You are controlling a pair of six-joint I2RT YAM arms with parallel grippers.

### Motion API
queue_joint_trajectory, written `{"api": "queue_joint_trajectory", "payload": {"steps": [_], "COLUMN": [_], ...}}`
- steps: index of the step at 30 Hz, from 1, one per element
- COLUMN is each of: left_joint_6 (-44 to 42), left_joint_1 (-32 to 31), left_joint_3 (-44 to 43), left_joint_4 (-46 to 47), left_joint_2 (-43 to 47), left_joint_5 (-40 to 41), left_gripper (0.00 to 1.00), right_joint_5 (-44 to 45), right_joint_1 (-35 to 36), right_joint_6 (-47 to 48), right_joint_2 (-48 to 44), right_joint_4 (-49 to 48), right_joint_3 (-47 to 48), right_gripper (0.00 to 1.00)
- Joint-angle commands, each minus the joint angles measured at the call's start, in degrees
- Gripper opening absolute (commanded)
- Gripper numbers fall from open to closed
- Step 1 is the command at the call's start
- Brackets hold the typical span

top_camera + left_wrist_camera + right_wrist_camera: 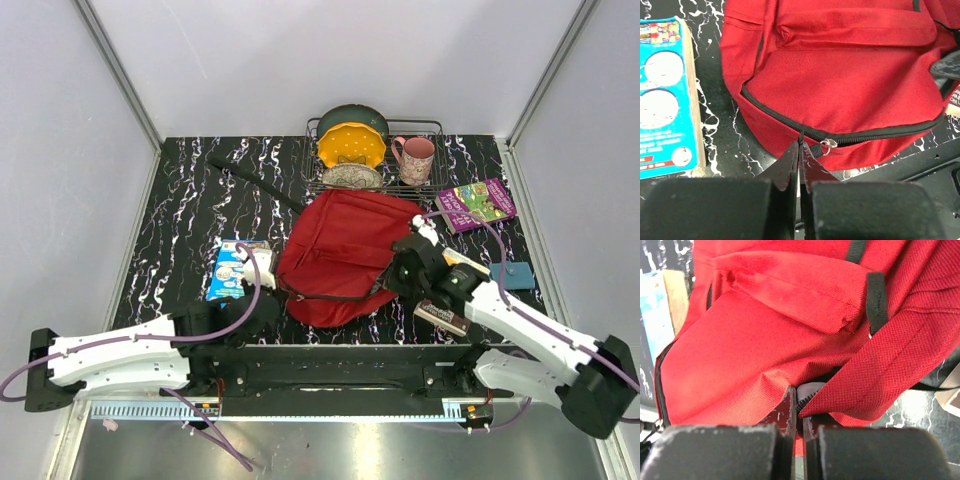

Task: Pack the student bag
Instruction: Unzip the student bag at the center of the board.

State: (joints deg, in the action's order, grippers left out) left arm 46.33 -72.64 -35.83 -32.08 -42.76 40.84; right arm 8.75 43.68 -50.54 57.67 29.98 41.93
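- Left gripper: fingers pressed together on the zip line on the bag's near edge. The silver slider sits just right of the fingertips.
- Right gripper: fingers pinched tight on a fold of the bag's red fabric at its right side, with a bit of grey zip tape showing at the tips.
- Bag: in the middle of the table, its near edge held up between the two grippers, front pocket facing up. The zip along the near edge looks closed in the left wrist view. A black strap trails toward the far left.
- Blue book: flat on the table just left of the bag, beside the left gripper.
- Brown packet: under the right arm, near the bag's right corner.
- Purple book: far right, apart from the bag.
- Dish rack: behind the bag, holding a yellow plate, a dark bowl and a pink mug.
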Motion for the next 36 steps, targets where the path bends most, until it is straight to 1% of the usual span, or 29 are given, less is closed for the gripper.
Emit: {"api": "queue_joint_trajectory", "payload": {"steps": [1, 2, 3, 5, 6, 9, 12, 13, 14, 15, 17, 18, 19, 20, 21, 22, 23, 24, 27, 29, 31, 32, 33, 35, 36], "left_joint_6": [0.52, 1.22, 1.48, 1.57, 1.49, 1.4, 1.92, 2.19, 2.8, 3.15, 3.94, 4.21, 4.47, 5.08, 5.26, 5.27, 5.35, 5.44, 5.09, 4.57, 4.21, 4.04, 3.86, 3.6, 3.42], "left_joint_1": [0.22, 0.22, 0.22, 0.22, 0.22, 0.22, 0.22, 0.22, 0.22, 0.22, 0.22, 0.22, 0.22, 0.22, 0.31, 0.39, 0.31, 0.31, 0.22, 0.31, 0.31, 0.31, 0.31, 0.31, 0.31], "left_joint_3": [0.15, -0.46, -0.99, -2.04, -2.39, -2.93, -1.96, -1.52, -0.65, -0.12, 1.46, 1.82, 2.17, 2.52, 2.61, 2.61, 2.44, 2.09, 1.03, 0.77, 0.33, 0.33, 0.41, 0.41, 0.33], "left_joint_4": [5.0, 5.09, 5.35, 5.79, 6.58, 6.67, 6.85, 6.76, 6.94, 7.55, 8.87, 10.18, 10.71, 11.33, 12.46, 13.17, 13.53, 14.05, 14.93, 15.55, 16.17, 16.34, 17.04, 17.57, 17.66], "left_joint_2": [-3.11, -3.99, -6.08, -7.85, -9.25, -10.67, -10.06, -9.89, -9.54, -9.27, -9.18, -9.27, -9.62, -10.4, -11.02, -11.55, -12.95, -13.57, -15.86, -16.73, -17.09, -17.26, -17.35, -17.79, -17.79], "left_joint_5": [0.29, 0.38, 0.47, 0.21, -0.06, -0.5, -0.5, -0.67, -0.85, -1.11, -2.16, -2.52, -3.13, -3.31, -3.48, -4.01, -4.19, -4.19, -4.45, -4.63, -4.98, -5.15, -5.33, -5.86, -5.95], "left_gripper": [0.0, 0.0, 0.0, 0.0, 0.0, 0.0, 0.0, 0.0, 0.0, 0.0, 0.0, 0.0, 0.0, 0.0, 0.0, 0.0, 0.0, 0.0, 0.0, 0.0, 0.0, 0.0, 0.0, 0.0, 0.0], "right_joint_5": [0.13, -1.96, -2.59, -3.47, -4.0, -5.15, -7.07, -8.48, -11.27, -12.52, -15.94, -16.22, -16.31, -16.49, -16.58, -16.92, -17.71, -18.24, -22.45, -26.04, -27.47, -28.34, -29.22, -27.49, -26.08], "right_joint_1": [-6.13, -7.28, -7.99, -10.1, -10.89, -12.39, -13.44, -13.79, -13.8, -13.8, -13.8, -13.8, -13.8, -13.71, -13.71, -13.8, -13.8, -13.71, -13.71, -13.62, -13.19, -12.05, -11.26, -9.24, -6.7], "right_joint_6": [1.42, 1.24, 1.24, 1.24, 2.11, 4.74, 7.11, 7.74, 8.09, 7.48, 6.08, 3.72, 2.22, 0.81, -2.16, -3.84, -5.51, -8.84, -13.51, -13.97, -15.8, -17.29, -20.79, -24.15, -26.25], "right_joint_2": [7.88, 9.55, 12.53, 15.26, 17.98, 21.86, 23.01, 22.67, 22.23, 20.4, 17.58, 13.48, 11.35, 8.71, 3.21, 0.28, -2.62, -8.04, -14.5, -14.34, -14.25, -14.77, -15.82, -16.18, -15.84], "right_joint_4": [-7.03, -9.65, -10.98, -14.23, -14.85, -15.83, -15.65, -15.39, -14.17, -13.46, -12.32, -11.61, -11.09, -10.04, -9.42, -8.8, -7.75, -7.48, -8.44, -5.56, -4.23, -7.18, -9.65, -11.95, -11.96], "right_joint_3": [1.92, 1.92, 2.01, 2.45, 3.58, 6.31, 7.63, 7.72, 7.81, 7.12, 5.1, 2.3, 0.8, -0.78, -3.84, -5.27, -6.5, -8.77, -12.56, -12.23, -11.96, -12.74, -15.45, -17.05, -17.58], "right_gripper": [0.0, 0.0, 0.0, 0.0, 0.0, 0.0, 0.0, 0.06, 0.28, 0.44, 0.69, 0.71, 0.77, 0.77, 0.79, 0.79, 0.84, 0.85, 0.85, 0.84, 0.84, 0.84, 0.84, 0.84, 0.84]}}
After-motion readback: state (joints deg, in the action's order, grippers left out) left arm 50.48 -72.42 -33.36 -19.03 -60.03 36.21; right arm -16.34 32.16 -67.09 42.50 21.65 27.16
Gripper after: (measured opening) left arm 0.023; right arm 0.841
